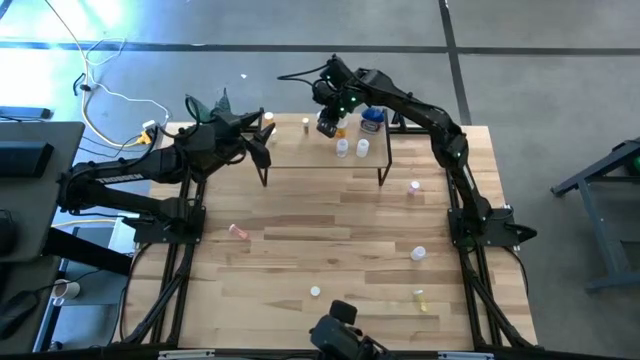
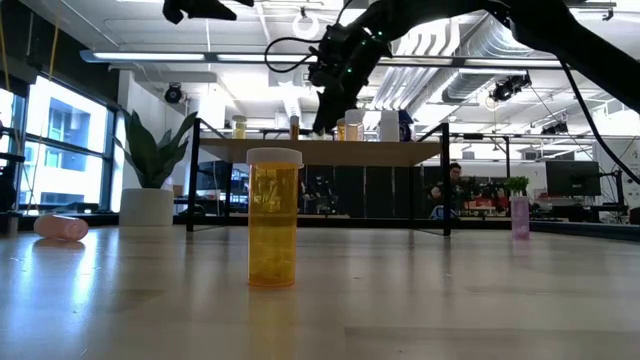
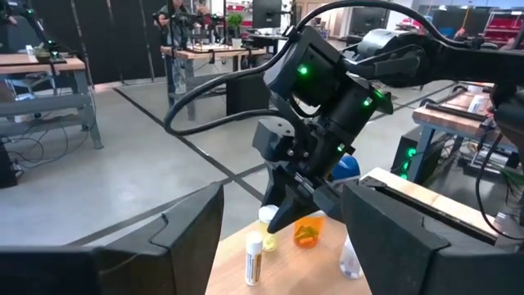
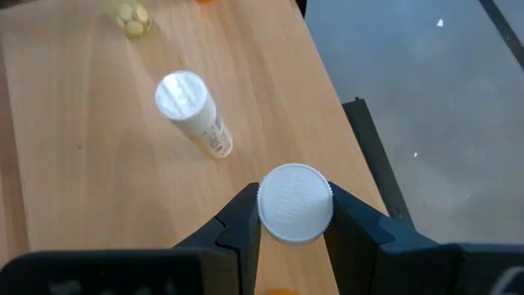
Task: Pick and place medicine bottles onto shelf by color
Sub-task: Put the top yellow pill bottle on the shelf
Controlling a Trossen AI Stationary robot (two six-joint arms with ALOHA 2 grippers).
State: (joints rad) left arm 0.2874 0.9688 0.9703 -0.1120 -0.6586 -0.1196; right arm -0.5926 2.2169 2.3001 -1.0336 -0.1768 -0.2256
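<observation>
The shelf stands at the table's far edge. Several medicine bottles stand on it: a blue one, two white ones and a small one. My right gripper hangs over the shelf, shut on a white-capped bottle with an amber body. Beside it on the shelf are a white vial and an orange bottle. My left gripper waits open at the shelf's left end, holding nothing. My right gripper pinches the bottle at its white cap between the two fingers, one on each side. The fingers slant down from above onto the shelf's far part. The bottle stays upright under them. Whether its foot rests on the shelf, I cannot tell.
More bottles are scattered on the tabletop: a pink one lying at the left, a pink one at the right, a white one, a yellow one and a tall yellow one near the front. A potted plant stands far left.
</observation>
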